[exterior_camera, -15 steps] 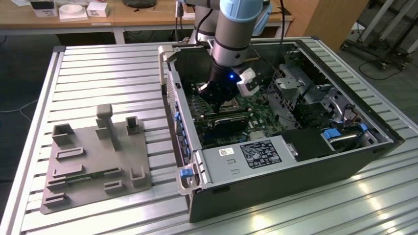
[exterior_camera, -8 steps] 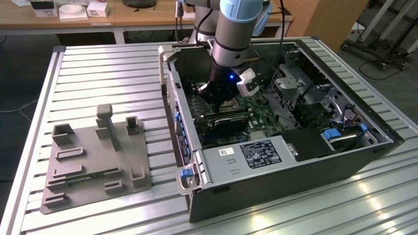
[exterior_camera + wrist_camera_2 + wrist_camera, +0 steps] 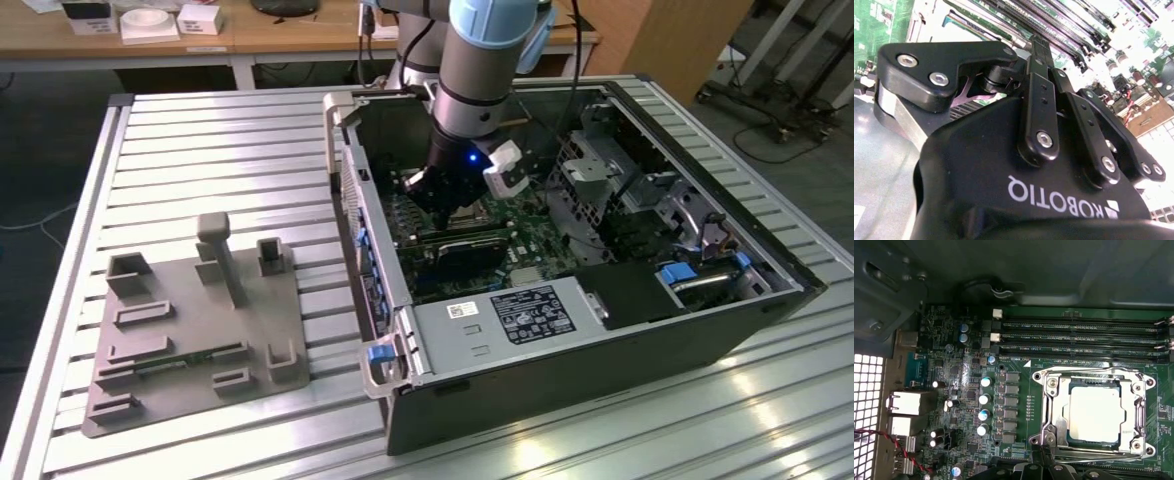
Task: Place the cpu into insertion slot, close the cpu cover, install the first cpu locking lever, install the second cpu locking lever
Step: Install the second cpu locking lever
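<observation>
CPU (image 3: 1097,414) sits in slot (image 3: 1054,405), cover (image 3: 1139,412) down over its edges, so judged at the lever stage. Gripper (image 3: 447,190) low over the socket, inside the open case (image 3: 747,330); fingers (image 3: 1040,60) look drawn together, nothing seen held. Memory slots (image 3: 1079,335) just beside the socket crowd any approach. Grey fixture (image 3: 187,330) lies well apart at the exterior view's left

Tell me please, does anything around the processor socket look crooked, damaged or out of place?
Nothing stands out. In the first wrist view the cpu sits square and flat in the insertion slot, with the cpu cover down around it. The memory slots look straight. The gripper hangs just above the board.
</observation>
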Robot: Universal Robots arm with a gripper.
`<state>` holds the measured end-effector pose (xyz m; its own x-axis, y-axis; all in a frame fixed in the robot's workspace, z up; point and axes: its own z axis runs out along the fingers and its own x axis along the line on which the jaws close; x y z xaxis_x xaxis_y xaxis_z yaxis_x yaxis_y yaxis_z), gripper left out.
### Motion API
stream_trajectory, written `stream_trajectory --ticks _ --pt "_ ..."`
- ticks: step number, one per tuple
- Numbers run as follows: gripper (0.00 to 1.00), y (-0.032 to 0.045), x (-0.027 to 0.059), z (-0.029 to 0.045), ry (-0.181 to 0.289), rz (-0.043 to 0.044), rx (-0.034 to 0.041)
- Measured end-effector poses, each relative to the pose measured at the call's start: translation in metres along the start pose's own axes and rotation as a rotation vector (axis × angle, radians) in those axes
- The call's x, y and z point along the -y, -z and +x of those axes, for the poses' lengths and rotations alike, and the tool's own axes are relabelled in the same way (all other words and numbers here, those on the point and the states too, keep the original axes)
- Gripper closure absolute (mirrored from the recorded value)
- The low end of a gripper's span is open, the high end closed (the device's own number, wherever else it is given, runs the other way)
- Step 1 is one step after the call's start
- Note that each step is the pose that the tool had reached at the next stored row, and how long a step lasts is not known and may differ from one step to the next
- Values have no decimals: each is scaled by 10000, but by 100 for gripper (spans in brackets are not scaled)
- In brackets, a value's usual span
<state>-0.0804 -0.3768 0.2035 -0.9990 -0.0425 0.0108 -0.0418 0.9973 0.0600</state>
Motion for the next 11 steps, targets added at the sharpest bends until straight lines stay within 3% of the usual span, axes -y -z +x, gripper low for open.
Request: stream_trajectory --ticks 11 --pt "90 -15 1 0 1 -107 5"
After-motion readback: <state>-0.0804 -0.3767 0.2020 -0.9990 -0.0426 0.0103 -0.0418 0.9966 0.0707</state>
